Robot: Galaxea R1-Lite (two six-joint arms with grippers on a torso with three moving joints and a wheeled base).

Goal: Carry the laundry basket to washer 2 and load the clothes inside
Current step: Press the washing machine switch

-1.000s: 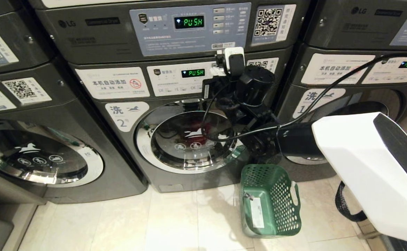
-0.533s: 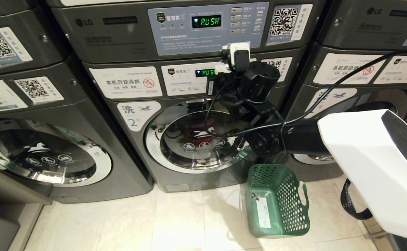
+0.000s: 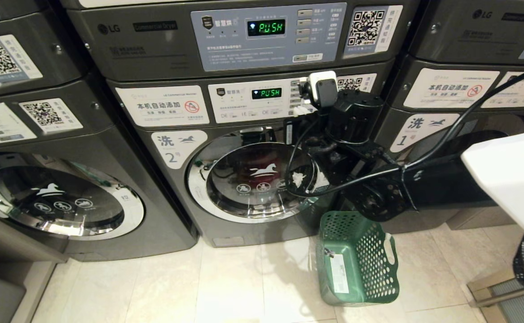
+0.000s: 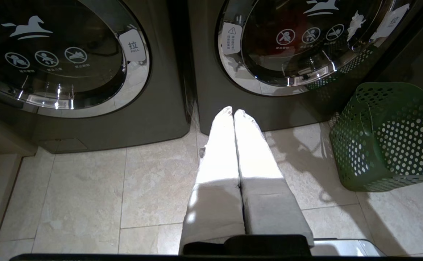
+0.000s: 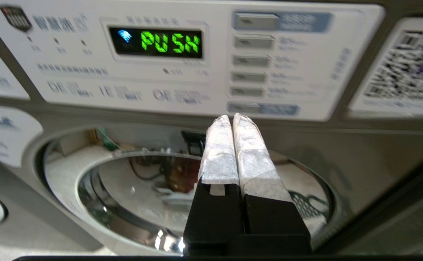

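While washer 2 (image 3: 248, 179) stands with its round door closed and something red showing dimly behind the glass, I have the right gripper (image 5: 232, 121) raised before its control panel (image 5: 182, 58), fingers pressed together, tips just below the button column. The laundry basket (image 3: 356, 260) sits empty on the floor tiles (image 3: 226, 287) beside the washer. My left gripper (image 4: 233, 112) hangs low, fingers together, holding nothing
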